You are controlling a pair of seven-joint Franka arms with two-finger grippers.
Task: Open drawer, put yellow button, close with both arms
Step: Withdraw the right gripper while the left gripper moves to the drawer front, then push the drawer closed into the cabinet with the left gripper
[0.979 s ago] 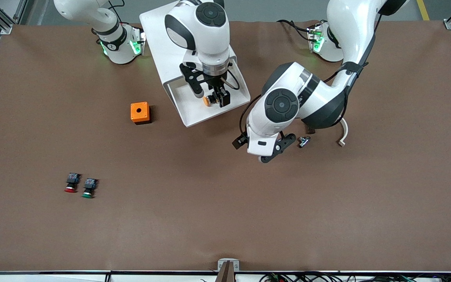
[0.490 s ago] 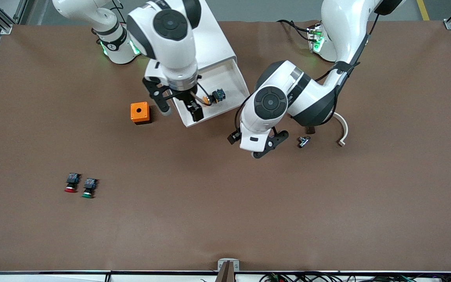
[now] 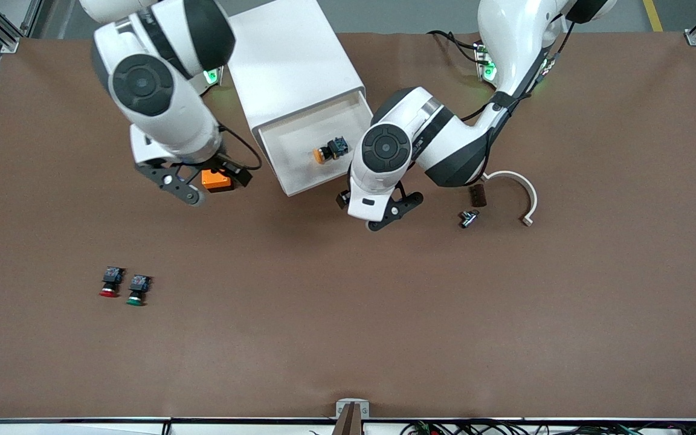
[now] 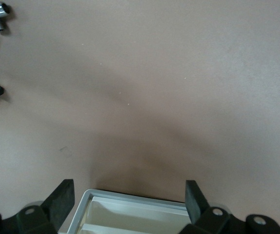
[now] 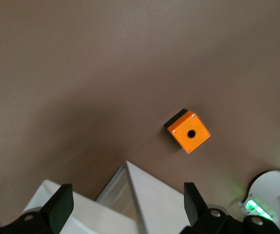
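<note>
Yellow button (image 3: 328, 150) lies in the open drawer (image 3: 299, 179), whose front faces the camera. Left gripper (image 3: 384, 212), fingers wide, hangs just before that front, nearer than the right gripper (image 3: 200, 184), which is also wide and over the orange cube (image 5: 189, 132).

You see only part of the orange cube (image 3: 215, 179) in the front view; the right arm's wrist covers its upper face there. The right gripper (image 5: 125, 204) and the left gripper (image 4: 130, 200) show only their fingertips in the wrist views, cut off by the picture's edge. The drawer (image 4: 130, 214) is cut off in the left wrist view, showing just one corner. The drawer's back end is hidden under the cabinet (image 3: 290, 66) top.
</note>
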